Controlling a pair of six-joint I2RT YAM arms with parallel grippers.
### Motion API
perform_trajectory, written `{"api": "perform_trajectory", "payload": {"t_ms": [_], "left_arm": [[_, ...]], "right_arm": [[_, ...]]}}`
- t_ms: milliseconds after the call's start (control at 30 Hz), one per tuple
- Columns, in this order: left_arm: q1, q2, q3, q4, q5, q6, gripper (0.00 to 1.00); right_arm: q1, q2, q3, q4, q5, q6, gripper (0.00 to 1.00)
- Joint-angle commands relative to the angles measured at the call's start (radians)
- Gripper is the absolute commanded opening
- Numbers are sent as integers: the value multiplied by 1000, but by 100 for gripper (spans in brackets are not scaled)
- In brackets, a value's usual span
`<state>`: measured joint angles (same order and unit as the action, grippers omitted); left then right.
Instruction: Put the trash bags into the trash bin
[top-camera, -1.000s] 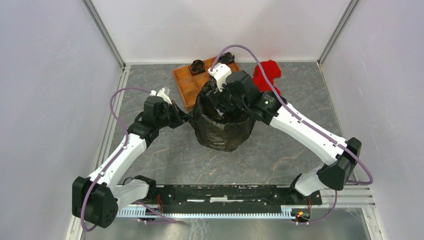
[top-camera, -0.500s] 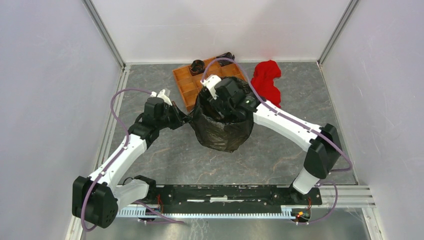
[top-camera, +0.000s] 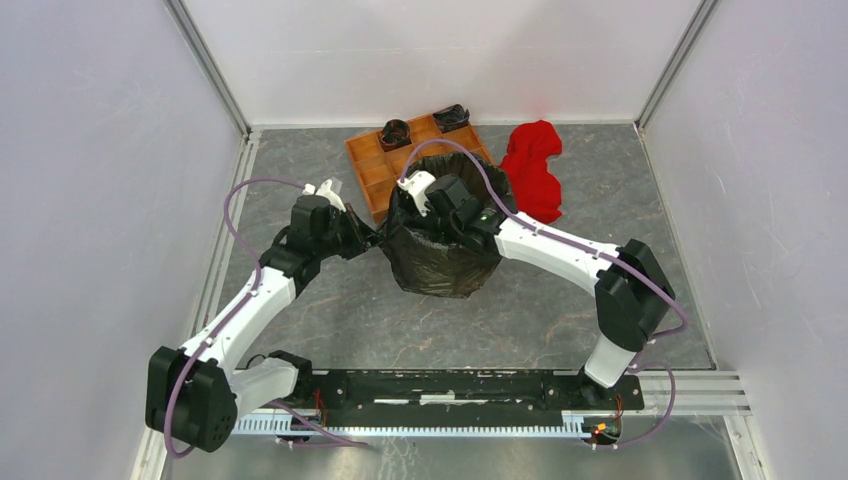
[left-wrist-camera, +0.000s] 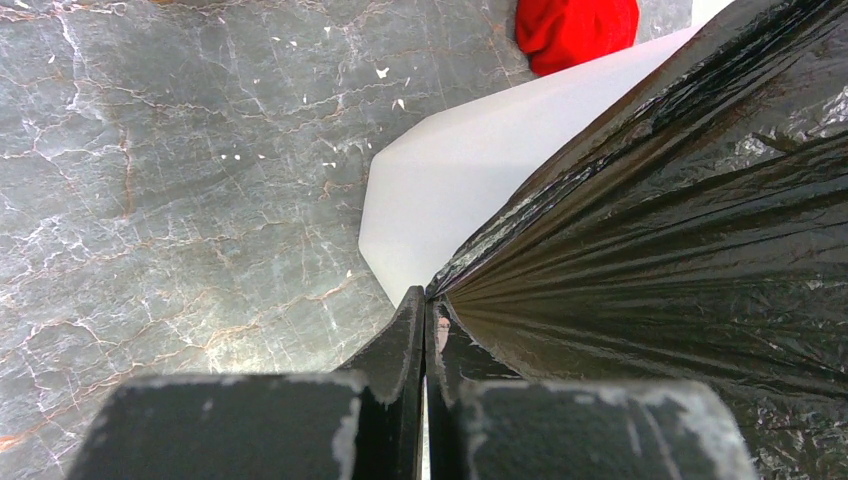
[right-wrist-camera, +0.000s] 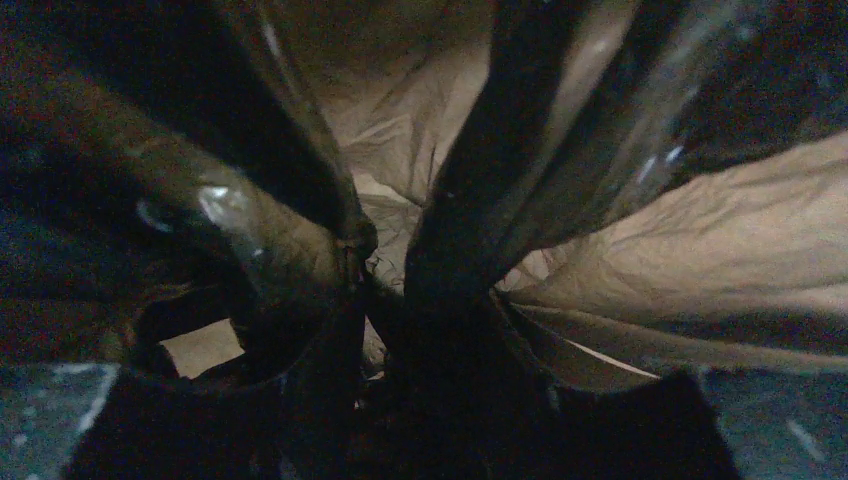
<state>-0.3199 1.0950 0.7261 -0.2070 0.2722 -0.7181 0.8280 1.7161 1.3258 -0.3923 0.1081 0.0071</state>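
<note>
left hand (left-wrist-camera: 425, 300) clamped shut on trash bag (left-wrist-camera: 650, 230) at trash bin (left-wrist-camera: 450, 190) rim, right hand (right-wrist-camera: 390, 265) inside bin, half-closed on bunched bag film.

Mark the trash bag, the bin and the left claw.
trash bag (top-camera: 440, 265): top view, wrinkled near side.
trash bin (left-wrist-camera: 460, 190): left wrist view, bare white wall.
left claw (left-wrist-camera: 425, 308): left wrist view, between fingertips pinching the bag.

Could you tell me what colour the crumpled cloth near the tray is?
Bright red; the crumpled cloth shows best in the top external view.
</note>
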Motion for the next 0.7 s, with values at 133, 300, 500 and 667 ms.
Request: {"api": "perform_trajectory", "payload": {"t_ms": [133, 300, 500, 667], "left_arm": [[5, -30, 21, 23, 38, -25, 8], [5, -41, 23, 10, 30, -22, 14], [5, -36, 4, 21, 25, -22, 23], [5, -50, 8, 5, -3, -9, 28]], "right_arm": [[-43, 44, -56, 97, -101, 43, 51], [-52, 95, 36, -59, -130, 58, 53], [-53, 65, 88, -204, -114, 56, 57], [-52, 48, 126, -213, -126, 45, 63]]}}
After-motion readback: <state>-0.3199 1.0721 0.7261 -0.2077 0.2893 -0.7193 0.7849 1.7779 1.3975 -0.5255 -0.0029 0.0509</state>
